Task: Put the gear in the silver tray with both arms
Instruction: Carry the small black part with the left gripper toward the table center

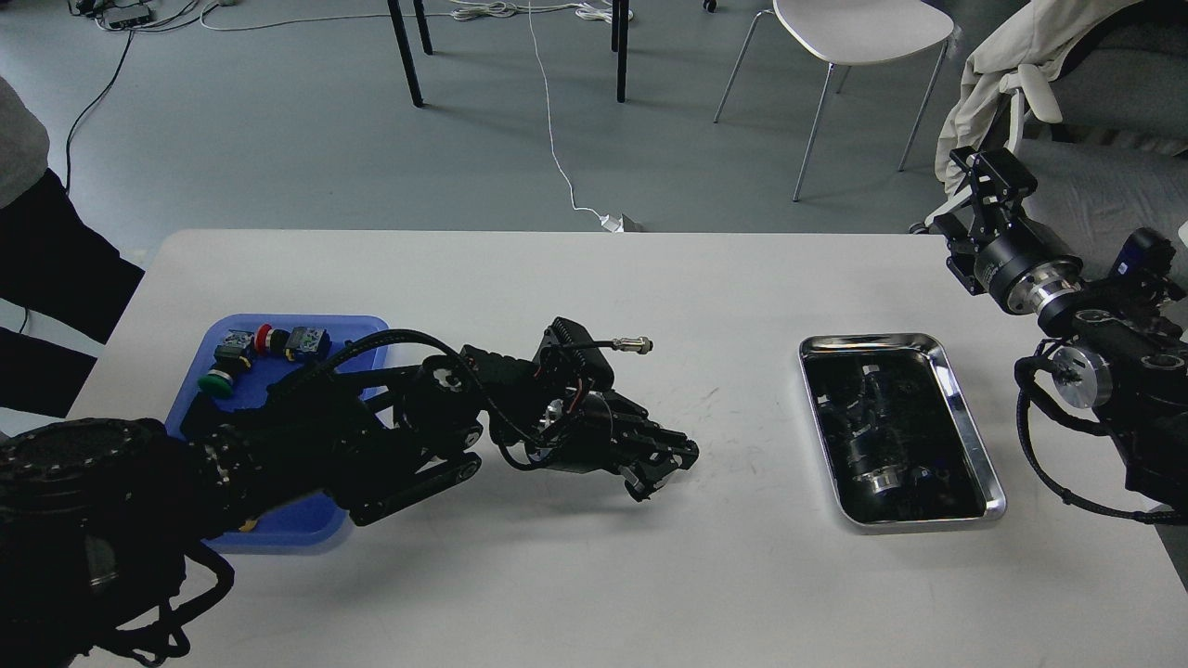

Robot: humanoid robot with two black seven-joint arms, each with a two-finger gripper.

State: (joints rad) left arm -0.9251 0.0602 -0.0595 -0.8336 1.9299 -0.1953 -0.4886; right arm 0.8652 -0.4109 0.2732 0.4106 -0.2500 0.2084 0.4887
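My left gripper (661, 467) hovers low over the middle of the white table, pointing right, well to the left of the silver tray (872, 340). It is shut on a small grey part (639, 484) that looks like the gear. The tray lies at the right of the table, and its dark mirror bottom reflects my right arm. My right gripper (989, 178) is raised beyond the table's far right corner, above and behind the tray, open with nothing in it.
A blue plastic tray (278, 322) at the left holds several small parts, among them a green button (215, 378) and a red one (264, 338); my left arm covers much of it. Chairs, cables and a person stand beyond the table.
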